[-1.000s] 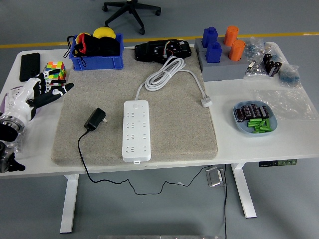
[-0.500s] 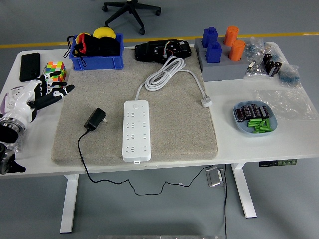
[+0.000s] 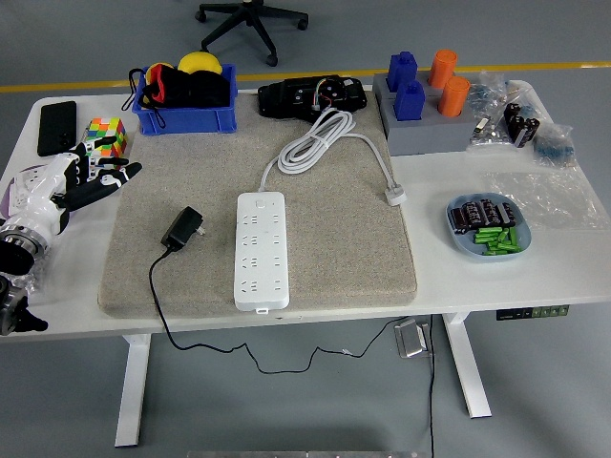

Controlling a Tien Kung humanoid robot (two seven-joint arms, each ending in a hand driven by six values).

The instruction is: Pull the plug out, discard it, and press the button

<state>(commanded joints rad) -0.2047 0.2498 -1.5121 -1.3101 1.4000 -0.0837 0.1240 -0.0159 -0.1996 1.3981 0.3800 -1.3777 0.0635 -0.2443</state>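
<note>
Your left hand [image 3: 81, 181] hovers with fingers spread, empty, at the table's left edge. The black plug [image 3: 181, 229] already lies loose on the grey felt mat [image 3: 372, 248], beside the white power strip [image 3: 261, 250] (approach from above, pinching its body, not the cord).

A: Approach from the left? The robot hand [image 3: 81, 181] sits at the desk [image 3: 496, 272] edge, fingers spread, just beside the colour cube [image 3: 106, 136].

B: Bare mat [image 3: 143, 205] between it and the black plug [image 3: 181, 230]. Plug's thin cord [image 3: 156, 296] trails off the front edge.

A: Around the power strip [image 3: 261, 250]?

B: Clear mat on both long sides. Its coiled white cable [image 3: 315, 141] crowds the far end; blue bin [image 3: 185, 119] and phone [image 3: 56, 126] line the back left.
</note>
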